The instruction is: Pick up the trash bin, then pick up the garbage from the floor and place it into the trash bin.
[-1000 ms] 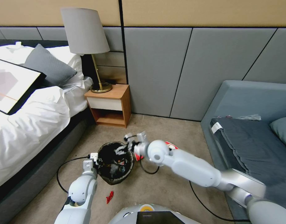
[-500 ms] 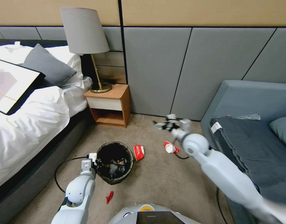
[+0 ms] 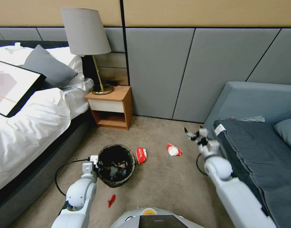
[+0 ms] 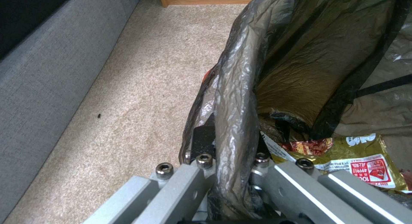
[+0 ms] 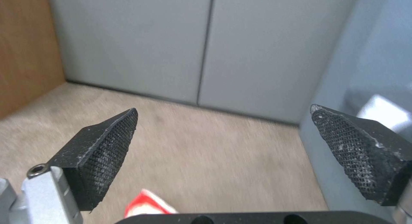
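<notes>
Left end effector (image 3: 94,162) is clamped on the rim of the small round trash bin with the black plastic liner bag (image 3: 116,165), at the bin's 9 o'clock edge; from the left wrist you can see the liner-covered rim (image 4: 234,98) pinched between the two metal fingers (image 4: 180,188), with a gold and red snack wrapper (image 4: 343,159) lying inside the bin. Right end effector (image 3: 196,135) is up in the air off to the bin's 2 o'clock side, just beside the grey sofa (image 3: 256,104), black textured pads (image 5: 101,150) spread wide apart with nothing between them. On the beige carpet (image 3: 158,186), a red-and-white crumpled packet (image 3: 141,155) sits just beside the bin at its 2 o'clock, another red-and-white packet (image 3: 174,150) lies further out between the bin and the right end effector, and a small red scrap (image 3: 111,200) is at the bin's 6 o'clock. A wooden nightstand (image 3: 111,107) with a brass lamp with a grey shade (image 3: 88,44) stands at the bin's 12 o'clock, against the wall.
</notes>
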Controlling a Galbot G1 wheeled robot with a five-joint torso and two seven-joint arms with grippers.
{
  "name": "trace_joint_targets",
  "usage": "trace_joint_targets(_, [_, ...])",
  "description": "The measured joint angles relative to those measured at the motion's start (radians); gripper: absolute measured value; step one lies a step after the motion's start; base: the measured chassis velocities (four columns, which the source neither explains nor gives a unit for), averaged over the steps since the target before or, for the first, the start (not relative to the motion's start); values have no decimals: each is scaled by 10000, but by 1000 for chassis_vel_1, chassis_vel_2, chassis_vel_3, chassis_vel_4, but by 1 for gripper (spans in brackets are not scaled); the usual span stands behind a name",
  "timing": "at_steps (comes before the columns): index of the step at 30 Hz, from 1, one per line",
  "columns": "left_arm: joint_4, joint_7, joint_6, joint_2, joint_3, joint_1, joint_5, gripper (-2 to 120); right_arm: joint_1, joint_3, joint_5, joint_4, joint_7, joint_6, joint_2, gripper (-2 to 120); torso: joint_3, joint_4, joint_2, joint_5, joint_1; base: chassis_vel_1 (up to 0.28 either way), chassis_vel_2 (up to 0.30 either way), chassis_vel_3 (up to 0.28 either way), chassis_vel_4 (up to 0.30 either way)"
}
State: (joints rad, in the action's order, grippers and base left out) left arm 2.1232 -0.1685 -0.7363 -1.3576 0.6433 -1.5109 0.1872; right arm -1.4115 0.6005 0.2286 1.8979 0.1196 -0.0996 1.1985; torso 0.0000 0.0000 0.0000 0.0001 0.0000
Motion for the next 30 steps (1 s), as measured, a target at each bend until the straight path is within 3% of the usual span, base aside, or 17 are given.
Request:
trace_joint_targets(5, [-2,-8,7,-45,-3,-24,-41,0,-8,-93,-49,-217,34,-104,74,100,0,-2,0,0,-1,0,0,0,0])
trace_joint_targets(9, [34,-10,12,-40,6,-97,-52,0,452,-505,42,-486,161,-488,-336,100,0,0,0,-1,0,0,0,0,0])
trace_joint_targets(12, [95,-11,12,-63,53,-176,-68,0,1428,-1314,325,-909,359,-1141,-1056,100,0,2,0,-4,0,0,0,0,0])
trace_joint_targets(19, [139,-14,11,-78,99,-209,-85,0,2505,-2347,890,-1448,457,-1921,-1587,100,0,0,0,-2,0,0,0,0,0])
trace_joint_targets(24, [149,-14,11,-97,141,-254,-117,0,3489,-3485,1411,-2568,511,-2181,-1756,100,0,-1,0,-1,0,0,0,0,0])
trace_joint_targets(25, [149,-15,9,-112,141,-254,-135,0,3978,-4158,1557,-3404,511,-2256,-1753,100,1,0,0,0,0,0,0,0,0])
trace_joint_targets(30, [87,-17,9,-127,122,-216,-184,0,4534,-4983,1754,-4436,433,-2367,-1570,100,0,0,0,-1,0,0,0,0,0])
